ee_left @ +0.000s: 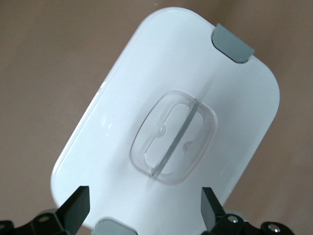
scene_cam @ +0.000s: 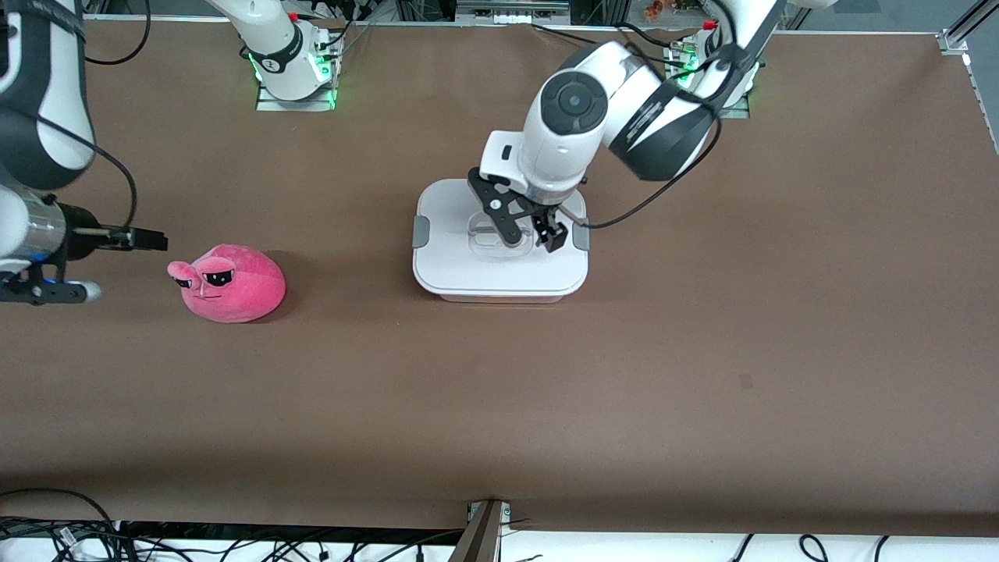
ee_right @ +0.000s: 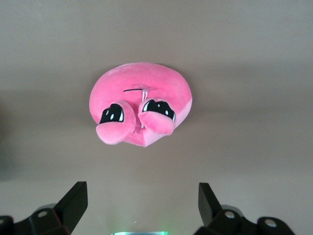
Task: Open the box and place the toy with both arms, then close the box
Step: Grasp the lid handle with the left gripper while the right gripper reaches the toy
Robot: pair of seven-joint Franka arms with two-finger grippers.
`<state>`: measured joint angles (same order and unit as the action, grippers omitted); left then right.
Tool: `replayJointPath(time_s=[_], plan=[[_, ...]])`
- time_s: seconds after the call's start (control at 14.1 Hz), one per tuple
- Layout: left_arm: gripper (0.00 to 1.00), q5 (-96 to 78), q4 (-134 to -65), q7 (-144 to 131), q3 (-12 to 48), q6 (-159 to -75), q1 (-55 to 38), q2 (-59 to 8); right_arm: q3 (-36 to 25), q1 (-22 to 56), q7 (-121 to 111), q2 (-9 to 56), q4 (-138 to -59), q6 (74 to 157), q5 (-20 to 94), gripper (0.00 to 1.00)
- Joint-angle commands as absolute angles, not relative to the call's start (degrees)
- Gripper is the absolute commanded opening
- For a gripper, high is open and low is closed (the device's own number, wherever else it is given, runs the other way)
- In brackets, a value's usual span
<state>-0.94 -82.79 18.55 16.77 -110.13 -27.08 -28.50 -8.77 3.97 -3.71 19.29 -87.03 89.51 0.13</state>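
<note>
You had a bright pink toy (scene_cam: 234, 285) with black sunglasses-like eyes lying on the plain brown table (scene_cam: 702, 390). The box (scene_cam: 499, 273) showed you a white lid, grey clips at both ends, a clear handle and a pale pink tub edge beneath.

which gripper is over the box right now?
The left gripper, fingers open, hangs over the clear handle on the box lid. The right gripper, also open, is beside the toy instead.
</note>
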Motion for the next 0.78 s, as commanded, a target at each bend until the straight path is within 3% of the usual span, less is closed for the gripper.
replayJointPath(time_s=[0.0, 0.14, 0.43, 0.71], plan=[[1.0, -0.6, -81.2, 21.8, 16.1, -112.3, -30.9, -32.0, -8.9, 3.1, -7.8, 19.5, -94.2, 94.9, 1.3, 1.0], [1.0, 1.9, -81.2, 21.9, 16.2, -115.6, -31.1, -34.1, -9.5, 3.1, -9.8, 18.2, -100.9, 99.9, 1.2, 1.0], [1.0, 2.8, -82.3, 23.5, 16.3, -115.3, -30.8, -34.1, -10.4, 3.1, -13.6, 17.8, -105.7, 102.4, 1.2, 1.0], [0.22, 3.6, -82.3, 30.5, 16.3, -116.0, -30.9, -34.5, -10.3, 3.1, -13.6, 17.0, -110.0, 107.6, 1.2, 1.0]])
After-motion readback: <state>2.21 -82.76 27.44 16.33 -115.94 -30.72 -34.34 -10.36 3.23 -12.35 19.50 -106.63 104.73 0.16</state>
